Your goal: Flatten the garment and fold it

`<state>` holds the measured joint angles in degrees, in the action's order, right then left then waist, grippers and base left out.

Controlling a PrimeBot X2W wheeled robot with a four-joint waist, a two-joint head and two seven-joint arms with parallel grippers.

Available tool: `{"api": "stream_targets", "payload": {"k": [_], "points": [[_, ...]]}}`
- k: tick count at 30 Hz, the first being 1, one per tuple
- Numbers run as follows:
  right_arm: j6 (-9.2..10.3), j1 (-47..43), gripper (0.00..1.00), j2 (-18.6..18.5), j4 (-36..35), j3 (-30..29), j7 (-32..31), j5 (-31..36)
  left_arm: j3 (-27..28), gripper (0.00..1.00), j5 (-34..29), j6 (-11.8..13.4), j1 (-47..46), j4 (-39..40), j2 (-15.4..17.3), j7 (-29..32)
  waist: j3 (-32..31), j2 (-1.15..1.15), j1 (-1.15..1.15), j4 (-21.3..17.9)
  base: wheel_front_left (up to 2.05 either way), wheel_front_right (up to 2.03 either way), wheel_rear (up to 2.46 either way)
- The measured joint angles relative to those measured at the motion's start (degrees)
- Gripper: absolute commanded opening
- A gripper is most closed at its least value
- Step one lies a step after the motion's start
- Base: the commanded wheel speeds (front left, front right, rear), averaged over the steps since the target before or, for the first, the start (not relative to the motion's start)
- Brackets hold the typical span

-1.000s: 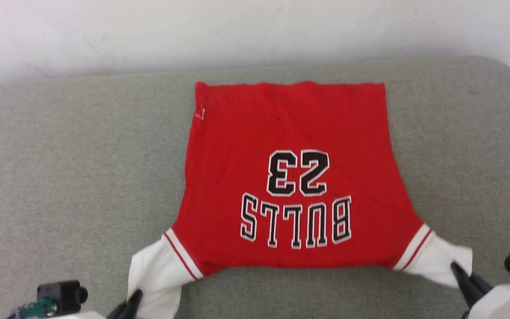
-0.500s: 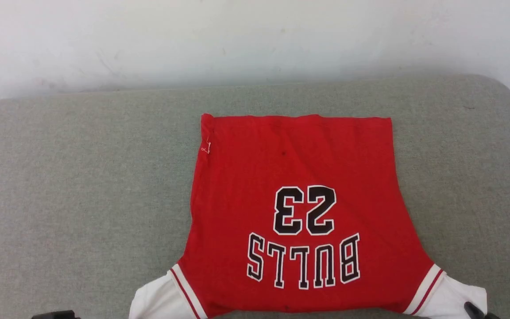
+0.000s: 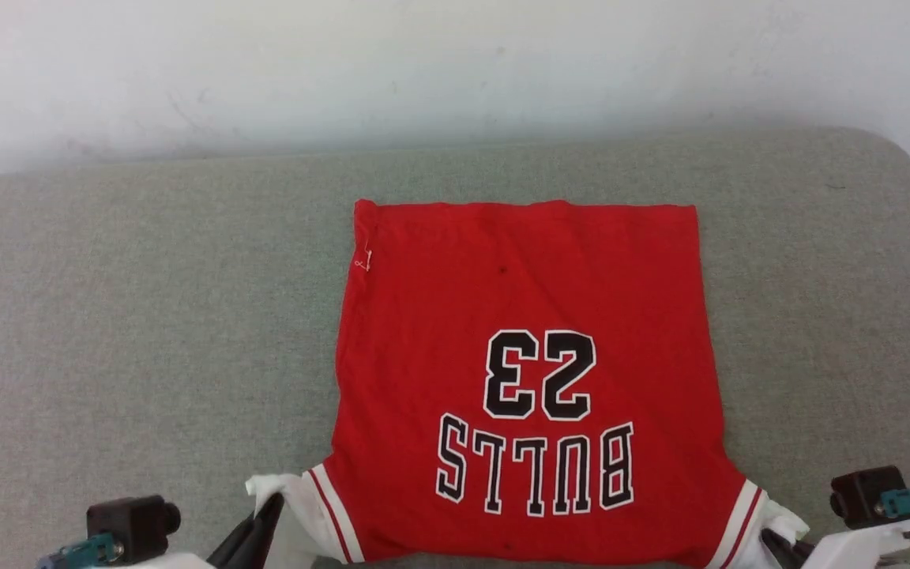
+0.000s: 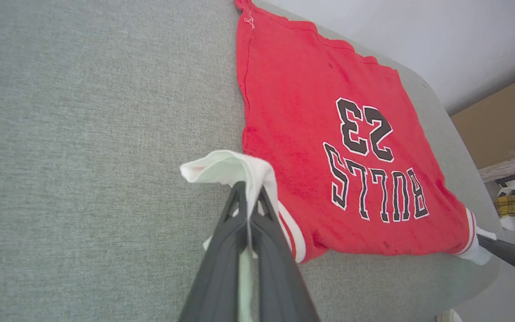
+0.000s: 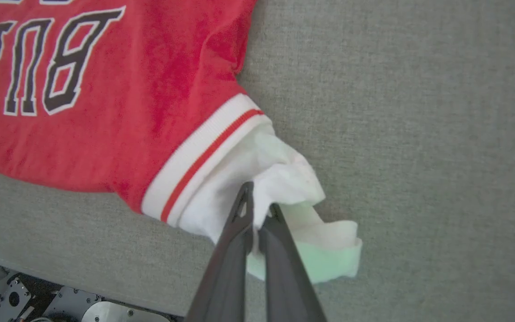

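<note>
Left gripper (image 4: 248, 199) and right gripper (image 5: 257, 212), jaws clamped on the white sleeves (image 5: 280, 179), sit closer in than a second ago. The garment (image 3: 526, 316) now lies smoother, print-up on the grey cushion (image 3: 147, 316). Flattening looks nearly done.

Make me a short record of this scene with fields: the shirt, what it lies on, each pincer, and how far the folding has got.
garment: red T-shirt, body spread flat, print "BULLS 23" facing up, upside down in the head view
surface: grey cushion
left pincer: shut on the bunched white left sleeve
right pincer: shut on the bunched white right sleeve
folding: not yet begun; no fold visible in the body, hem on the far side
</note>
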<state>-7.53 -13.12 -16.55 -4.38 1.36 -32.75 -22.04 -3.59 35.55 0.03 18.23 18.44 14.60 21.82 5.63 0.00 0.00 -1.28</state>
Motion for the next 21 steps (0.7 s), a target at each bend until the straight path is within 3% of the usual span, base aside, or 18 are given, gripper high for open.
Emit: {"api": "stream_targets", "payload": {"k": [3, 4, 5, 10, 16, 21], "points": [[0.00, 2.5, 0.25, 0.2, 5.1, 1.2, 4.2, 0.4, -0.5, 0.00, -0.7, -0.5, -1.1, -0.6, 0.0, -0.7, 0.6, 0.00, 0.00, 0.2, 0.00, 0.00, 0.00], [0.00, 3.0, 0.92, 0.2, 6.4, 1.4, 5.3, 0.4, -0.6, 0.00, -0.9, -0.5, -1.4, -0.7, 0.0, -1.0, 0.8, 0.00, 0.00, 0.2, 0.00, 0.00, 0.00], [0.00, 3.5, 1.00, 0.5, 7.5, 1.4, 6.7, 0.4, -0.6, 0.00, -1.0, -0.5, -1.4, -0.8, 0.0, -1.3, 1.0, 0.00, 0.01, 0.2, 0.00, 0.00, 0.00], [0.00, 4.0, 1.00, 2.6, 6.8, -2.0, 9.1, -1.8, -0.9, 0.00, -1.7, -0.6, -1.5, -0.8, 0.2, -2.2, 1.6, 0.00, 0.00, 0.3, 0.00, 0.00, 0.00], [0.00, 5.4, 1.00, 2.0, -11.7, -10.5, 5.0, -3.6, -1.3, 0.00, -1.9, -0.9, -1.5, 0.8, 0.3, -2.8, 3.0, 0.00, 0.00, 0.7, 0.00, 0.00, 0.00], [0.00, 18.2, 1.00, -0.8, -19.1, -13.6, 1.4, 0.9, -1.6, 0.00, -2.4, -1.1, -2.0, 1.7, 0.5, -3.2, 5.4, 0.00, 0.00, 1.0, 0.00, 0.00, 0.00]]}}
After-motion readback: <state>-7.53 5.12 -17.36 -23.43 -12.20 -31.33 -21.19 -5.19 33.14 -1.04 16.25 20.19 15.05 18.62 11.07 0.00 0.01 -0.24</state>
